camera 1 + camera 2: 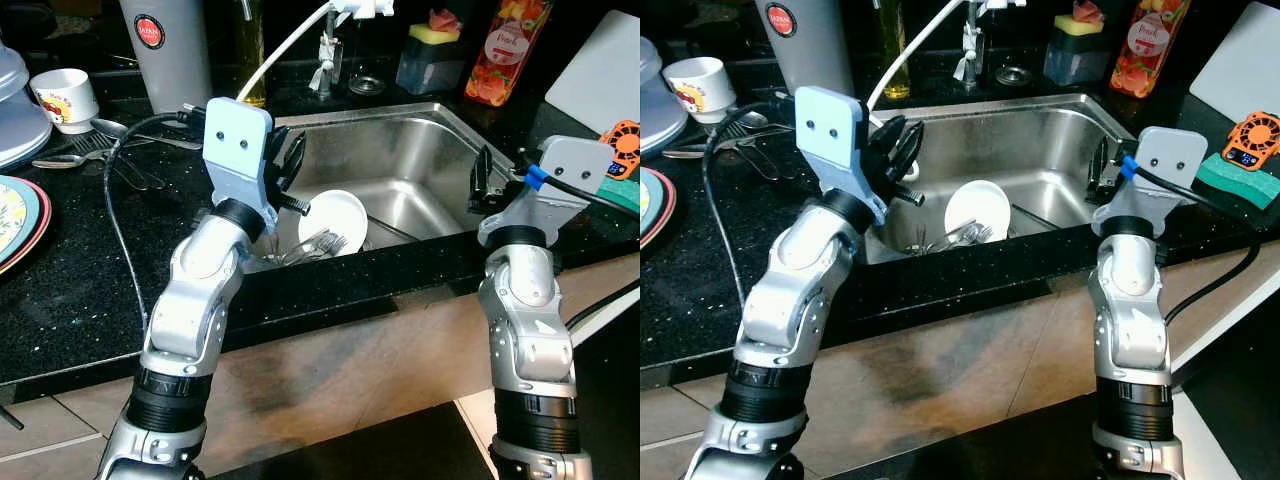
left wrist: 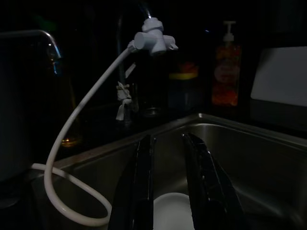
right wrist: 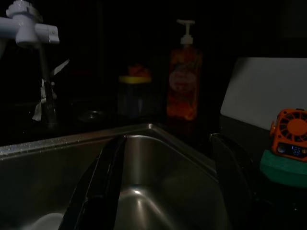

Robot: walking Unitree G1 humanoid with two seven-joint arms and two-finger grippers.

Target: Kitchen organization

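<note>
While the left tool (image 1: 290, 165), fingers parted and empty, is held at frame centre-left above the white bowl (image 1: 335, 222) and cutlery (image 1: 310, 245) in the sink (image 1: 420, 170), the hose (image 1: 285, 45) could be snagged; the right tool (image 1: 483, 185), spread wide and empty, could be knocked against the sink's right rim

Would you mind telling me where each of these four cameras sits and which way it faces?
Left eye view: on the head, looking forward and down at the sink; both silver arms show.
Right eye view: the other eye, same scene, white bowl in the basin.
Left wrist view: along the left gripper over the bowl, toward the faucet.
Right wrist view: along the open right gripper at the sink's far corner.
Both wrist views share the orange soap bottle.
</note>
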